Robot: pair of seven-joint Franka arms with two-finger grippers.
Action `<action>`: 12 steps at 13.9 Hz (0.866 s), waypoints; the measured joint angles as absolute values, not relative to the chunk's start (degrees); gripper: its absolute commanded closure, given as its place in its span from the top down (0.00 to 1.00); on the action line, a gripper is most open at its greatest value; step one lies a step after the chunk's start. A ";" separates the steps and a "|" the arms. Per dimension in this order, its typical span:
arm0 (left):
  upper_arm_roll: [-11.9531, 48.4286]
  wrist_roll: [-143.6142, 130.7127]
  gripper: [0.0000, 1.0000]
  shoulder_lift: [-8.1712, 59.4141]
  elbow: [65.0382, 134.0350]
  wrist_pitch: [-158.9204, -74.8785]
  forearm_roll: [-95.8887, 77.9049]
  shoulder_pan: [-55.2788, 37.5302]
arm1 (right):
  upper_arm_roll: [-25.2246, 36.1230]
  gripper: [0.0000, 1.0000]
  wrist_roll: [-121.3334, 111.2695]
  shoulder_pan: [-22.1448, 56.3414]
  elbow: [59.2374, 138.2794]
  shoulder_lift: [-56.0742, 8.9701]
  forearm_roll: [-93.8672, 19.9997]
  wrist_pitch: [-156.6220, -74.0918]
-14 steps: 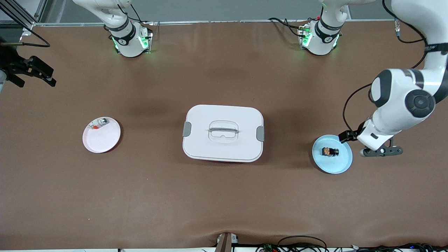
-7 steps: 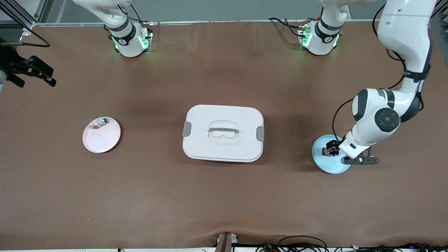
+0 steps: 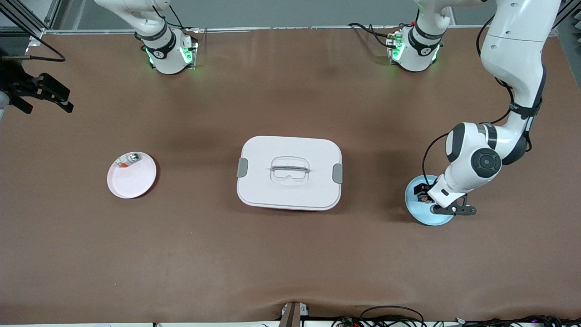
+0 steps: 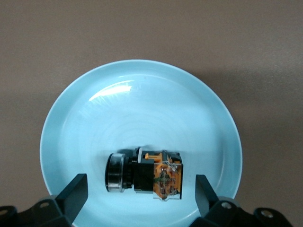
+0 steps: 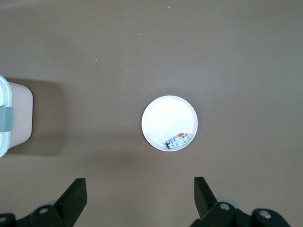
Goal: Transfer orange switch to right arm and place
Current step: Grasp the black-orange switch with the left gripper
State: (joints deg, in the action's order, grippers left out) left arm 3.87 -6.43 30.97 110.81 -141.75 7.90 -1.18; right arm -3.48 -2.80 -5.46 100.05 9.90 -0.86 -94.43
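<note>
The orange switch (image 4: pixel 154 173), a tiny black block with an orange face, lies on its side on the light blue plate (image 4: pixel 142 104) toward the left arm's end of the table. In the front view the switch (image 3: pixel 424 198) peeks out beside the left hand, on the plate (image 3: pixel 416 211). My left gripper (image 4: pixel 140 190) is open, low over the plate, with one finger on each side of the switch and not touching it. It also shows in the front view (image 3: pixel 427 198). My right gripper (image 5: pixel 140 195) is open and empty, held high, and waits.
A white lidded box (image 3: pixel 289 172) stands mid-table. A pink plate (image 3: pixel 132 179) with a small silvery-clear piece (image 3: pixel 128 160) lies toward the right arm's end; both also show in the right wrist view, plate (image 5: pixel 165 118) and piece (image 5: pixel 178 141). Bare brown table surrounds them.
The left arm has swung in over the blue plate and come down, so its open fingers now straddle the switch. The right arm has not moved.
</note>
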 measured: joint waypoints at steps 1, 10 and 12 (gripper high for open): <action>3.87 -6.30 1.00 31.50 110.83 -142.31 7.90 -1.15 | -3.48 1.00 -2.80 -5.46 100.05 9.90 -0.86 -94.43; 3.83 -1.61 0.00 33.84 110.48 -143.90 7.94 0.27 | -3.51 1.00 -2.85 -5.46 100.05 9.87 -0.86 -94.43; 3.83 -1.30 0.00 33.16 110.04 -143.15 7.93 0.76 | -3.52 1.00 -2.85 -5.46 100.05 9.86 -0.86 -94.43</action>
